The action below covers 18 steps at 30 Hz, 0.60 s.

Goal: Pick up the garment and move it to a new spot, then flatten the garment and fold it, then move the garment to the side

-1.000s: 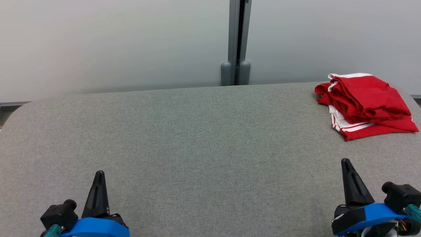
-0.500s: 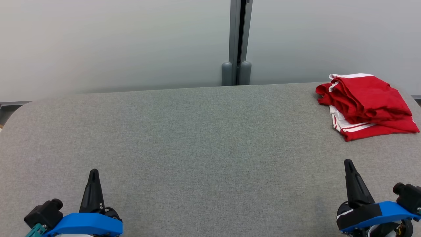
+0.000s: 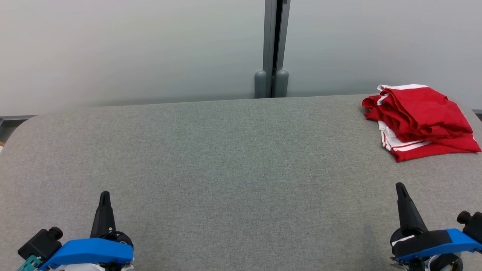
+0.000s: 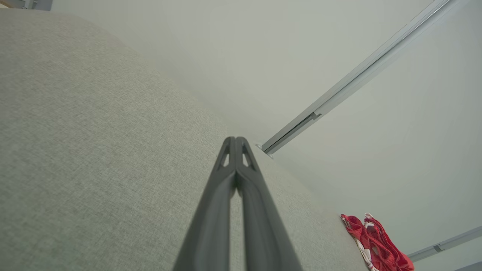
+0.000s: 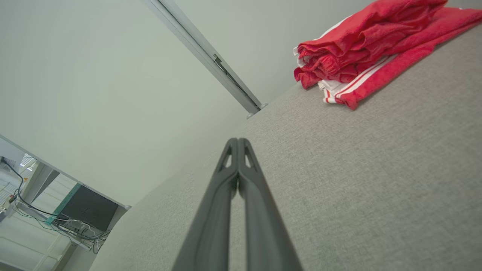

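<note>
dark left gripper (image 3: pixel 104 195) and right gripper (image 3: pixel 400 187) fingers meet, apparently touching nothing.

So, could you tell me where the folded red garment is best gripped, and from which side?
Likely the red garment's thick folded left end, with the right gripper coming from the near side: the layers there bulge off the table, whereas the striped near edge lies flat.
</note>
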Tool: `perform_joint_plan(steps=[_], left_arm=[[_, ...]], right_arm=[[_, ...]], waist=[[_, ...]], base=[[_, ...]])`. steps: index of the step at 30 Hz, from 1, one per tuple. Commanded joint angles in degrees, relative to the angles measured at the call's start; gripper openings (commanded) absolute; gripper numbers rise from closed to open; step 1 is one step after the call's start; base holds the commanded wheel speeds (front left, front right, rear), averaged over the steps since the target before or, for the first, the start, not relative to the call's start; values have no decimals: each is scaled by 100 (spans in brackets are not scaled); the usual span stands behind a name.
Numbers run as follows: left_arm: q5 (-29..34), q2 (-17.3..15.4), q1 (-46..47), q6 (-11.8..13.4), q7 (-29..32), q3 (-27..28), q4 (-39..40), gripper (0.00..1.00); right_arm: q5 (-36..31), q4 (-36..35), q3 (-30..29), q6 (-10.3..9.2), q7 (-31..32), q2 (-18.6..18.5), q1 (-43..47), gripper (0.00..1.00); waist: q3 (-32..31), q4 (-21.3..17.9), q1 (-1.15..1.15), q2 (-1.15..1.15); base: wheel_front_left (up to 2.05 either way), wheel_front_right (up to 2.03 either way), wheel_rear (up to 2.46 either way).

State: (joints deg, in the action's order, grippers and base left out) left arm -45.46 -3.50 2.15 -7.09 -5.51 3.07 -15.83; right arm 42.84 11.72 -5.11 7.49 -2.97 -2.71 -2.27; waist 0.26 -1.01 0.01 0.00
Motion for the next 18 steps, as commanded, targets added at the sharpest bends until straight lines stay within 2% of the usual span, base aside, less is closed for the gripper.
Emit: perform_joint_plan(steps=[1,18], left_arm=[[-155,-24,160,-22,37,40,93,0],[-1344,-2,249,-31,348,125,120,0]], right_arm=[[177,-56,-23,0,38,-20,-181,0],[1431,19,-57,0,282,-22,-251,0]], waist=[[0,1,-1,0],[-2,21,-1,0]], base=[[0,0,0],[0,0,0]])
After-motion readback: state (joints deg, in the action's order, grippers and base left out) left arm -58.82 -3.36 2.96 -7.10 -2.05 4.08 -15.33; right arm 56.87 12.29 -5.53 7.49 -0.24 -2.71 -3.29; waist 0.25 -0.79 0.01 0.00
